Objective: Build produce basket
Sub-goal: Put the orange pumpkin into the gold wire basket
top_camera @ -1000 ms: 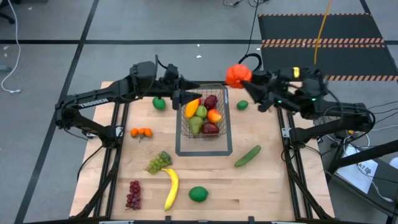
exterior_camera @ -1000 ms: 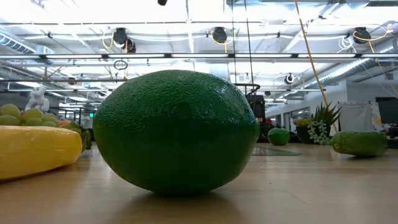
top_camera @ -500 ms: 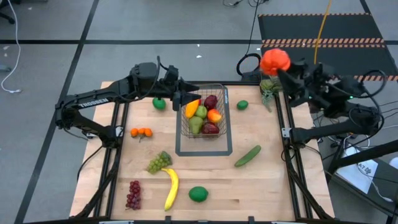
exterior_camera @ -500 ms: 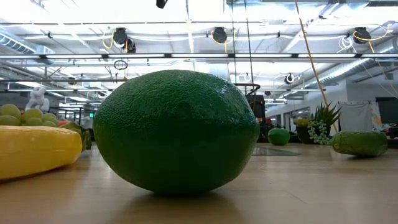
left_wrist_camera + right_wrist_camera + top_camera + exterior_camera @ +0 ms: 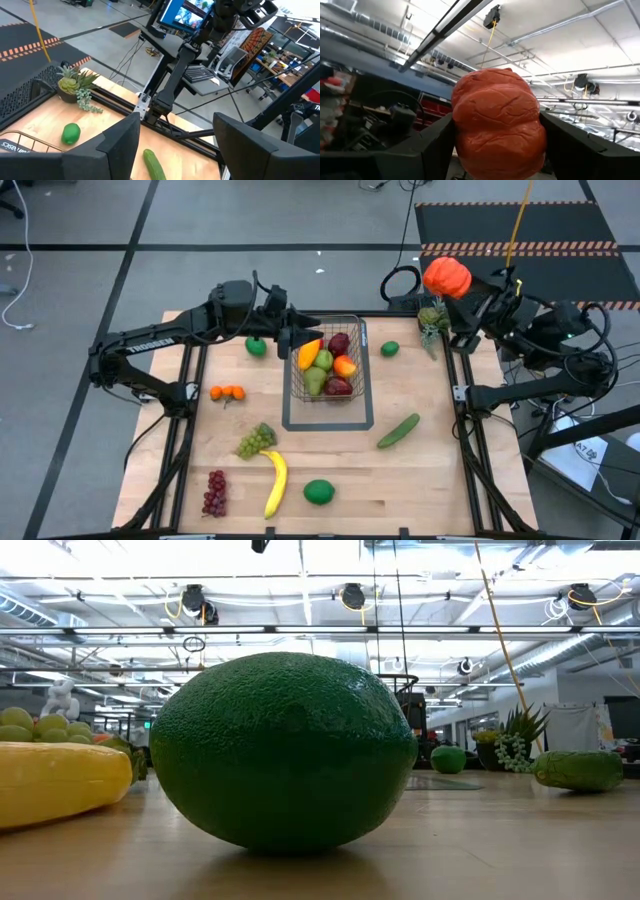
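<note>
The wire basket (image 5: pixel 358 358) stands at the table's far middle and holds several fruits: a mango, red apples, a green pear. My left gripper (image 5: pixel 291 337) hovers over its left rim, open, with nothing between its fingers (image 5: pixel 122 142). My right gripper (image 5: pixel 456 289) is raised over the table's far right corner, shut on a lumpy orange-red pepper (image 5: pixel 445 277). On the wood lie limes (image 5: pixel 256 346) (image 5: pixel 389 349) (image 5: pixel 319 491), small oranges (image 5: pixel 228 392), green grapes (image 5: pixel 256 440), a banana (image 5: pixel 275 483), red grapes (image 5: pixel 215 492) and a cucumber (image 5: pixel 399 430). My right gripper pinches the pepper between its two fingers (image 5: pixel 434 145), one on each of its opposite sides (image 5: pixel 462 135). The fingers come from the table's right side and slant upward. The pepper is lifted clear, high above the table's far right corner.
A small potted succulent (image 5: pixel 432 320) stands at the far right edge below the pepper. A flat grey rectangular outline (image 5: pixel 328 423) lies in front of the basket. The low view is filled by the near lime (image 5: pixel 285 750), with the banana (image 5: pixel 50 780) to its left.
My right gripper has carried the pepper from beside the basket's far right corner toward the table's right edge and upward, rolling about its own axis. It has come nearly to rest over the far right corner.
</note>
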`<state>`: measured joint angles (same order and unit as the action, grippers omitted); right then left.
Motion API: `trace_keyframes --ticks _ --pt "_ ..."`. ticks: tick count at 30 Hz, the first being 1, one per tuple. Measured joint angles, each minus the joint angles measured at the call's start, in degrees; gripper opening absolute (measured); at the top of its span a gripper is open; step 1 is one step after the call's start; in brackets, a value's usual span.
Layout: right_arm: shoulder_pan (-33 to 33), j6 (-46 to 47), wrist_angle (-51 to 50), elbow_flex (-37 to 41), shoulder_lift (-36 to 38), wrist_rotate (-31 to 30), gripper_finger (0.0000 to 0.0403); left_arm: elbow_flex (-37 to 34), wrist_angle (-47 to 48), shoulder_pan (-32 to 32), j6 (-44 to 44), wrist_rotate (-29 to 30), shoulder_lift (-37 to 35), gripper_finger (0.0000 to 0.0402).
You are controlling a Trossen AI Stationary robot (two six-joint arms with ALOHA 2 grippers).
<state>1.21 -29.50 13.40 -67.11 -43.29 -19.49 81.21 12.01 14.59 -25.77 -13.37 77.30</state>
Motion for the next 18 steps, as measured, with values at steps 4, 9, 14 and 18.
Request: trace_keyframes --ticks 4,9,14,18 --pt "0.0 -1.2 0.0 0.0 0.0 -0.1 0.0263 0.0 0.0 0.0 0.2 1.1 0.0 0.0246" --pt "0.0 1.0 0.0 0.0 0.0 -0.1 0.0263 0.0 0.0 0.0 1.5 1.5 0.0 0.0247" --pt "0.0 10.9 0.0 0.0 0.0 -1.0 0.0263 0.0 0.0 0.0 2.0 3.1 0.0 0.0245" --pt "0.0 24.8 0.0 0.0 0.0 -4.1 0.0263 0.0 0.0 0.0 2.2 3.4 0.1 0.0245"
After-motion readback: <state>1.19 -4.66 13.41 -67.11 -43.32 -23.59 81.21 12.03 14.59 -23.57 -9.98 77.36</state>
